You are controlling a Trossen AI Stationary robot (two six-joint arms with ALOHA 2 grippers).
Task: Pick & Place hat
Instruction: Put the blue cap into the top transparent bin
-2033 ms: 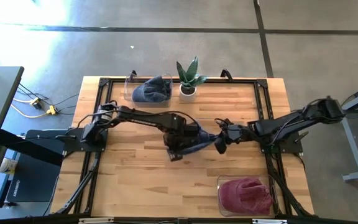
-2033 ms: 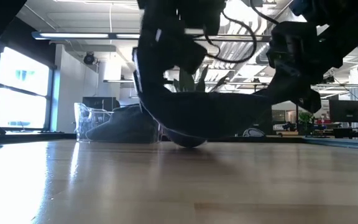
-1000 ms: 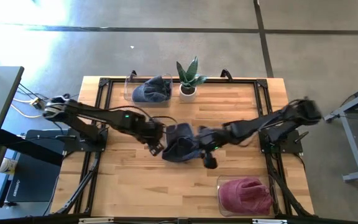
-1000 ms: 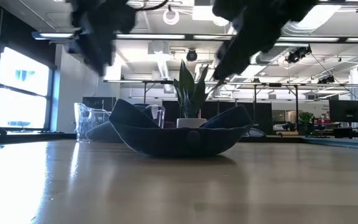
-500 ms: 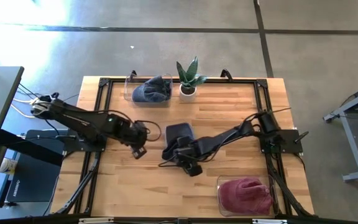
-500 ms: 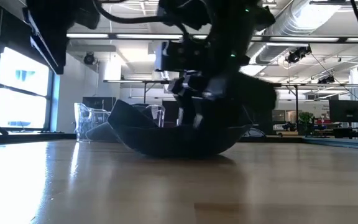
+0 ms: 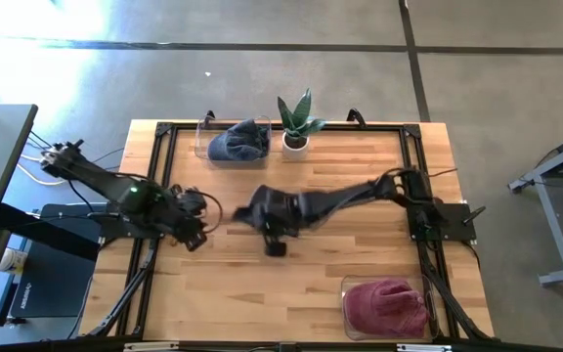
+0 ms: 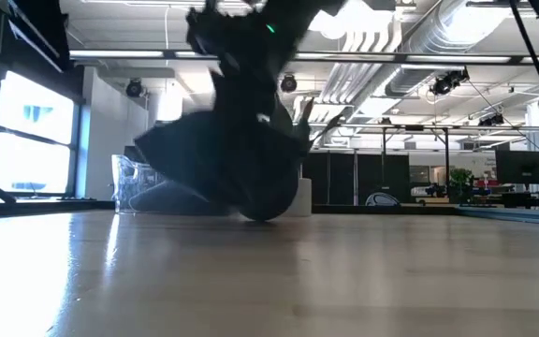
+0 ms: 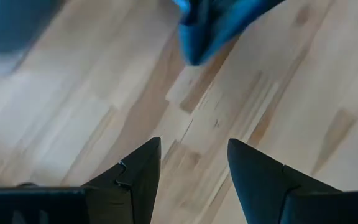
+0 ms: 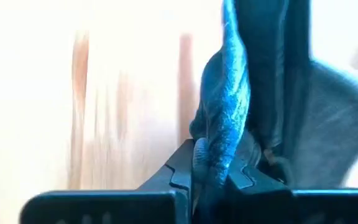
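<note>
Half a second earlier the dark blue hat [image 7: 267, 209] had lain on the table [image 7: 360, 176] with the right gripper [image 7: 274, 231] low over its near edge. Now the right gripper had clenched on a fold of the hat's fabric, and the hat hung bunched and lifted, only its lowest bulge [image 8: 268, 204] touching or just clearing the wood in the low view. In the right wrist view the blue cloth [image 10: 225, 134] stood pinched between the two fingers [image 10: 182, 171], rising straight up from the right gripper [image 10: 210, 177]. The hat sat near the table's middle, at the tip of the right arm.

The left gripper [image 7: 192, 233] had drawn back farther toward the table's left edge than before, well apart from the hat. Its fingers [image 9: 138, 177] stood parted over bare wood, holding nothing, with the hat's edge [image 9: 219, 22] out ahead of the left gripper [image 9: 194, 174].

Farther back, along the far edge, a clear bin holding another blue-grey hat [image 7: 238, 142] stood beside a potted plant [image 7: 296, 122].
</note>
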